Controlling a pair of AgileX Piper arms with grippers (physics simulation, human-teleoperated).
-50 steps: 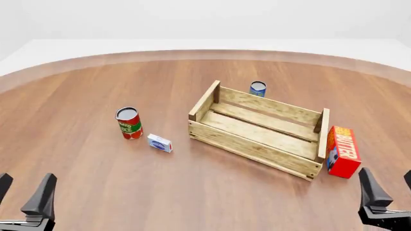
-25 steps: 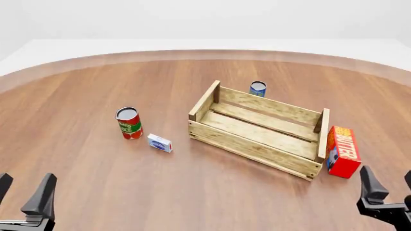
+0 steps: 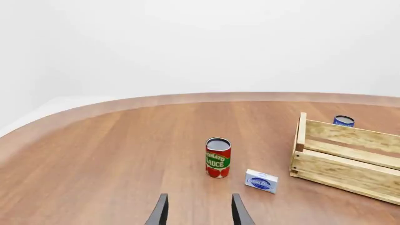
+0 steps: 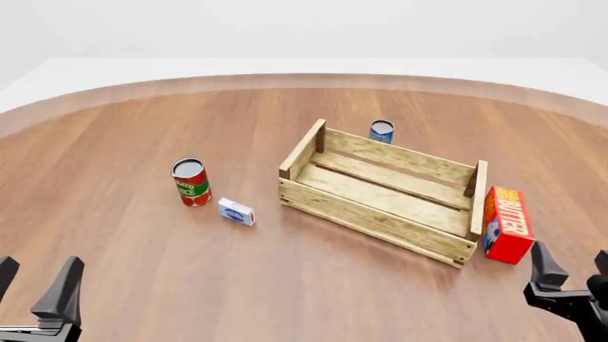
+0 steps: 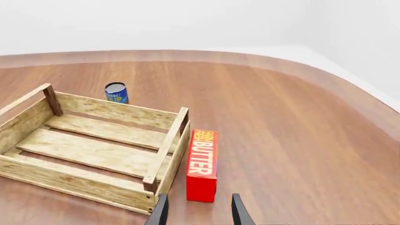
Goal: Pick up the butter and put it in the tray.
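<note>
The butter (image 4: 506, 224) is a red-orange carton with white lettering, lying on the table against the right end of the tray; it also shows in the right wrist view (image 5: 203, 164). The tray (image 4: 384, 189) is a large empty crate of light wooden slats, also seen in the right wrist view (image 5: 93, 150) and left wrist view (image 3: 344, 161). My right gripper (image 4: 570, 269) is open and empty, close in front of the butter, fingertips (image 5: 161, 213) low in its wrist view. My left gripper (image 4: 36, 279) is open and empty at the near left.
A red-green tomato sauce can (image 4: 190, 182) and a small white-blue box (image 4: 236, 211) stand left of the tray. A blue can (image 4: 381, 131) stands behind the tray. The round wooden table's edge (image 4: 304, 78) curves across the back.
My right gripper has shifted slightly forward and lower toward the butter. The left gripper and all objects have not moved.
</note>
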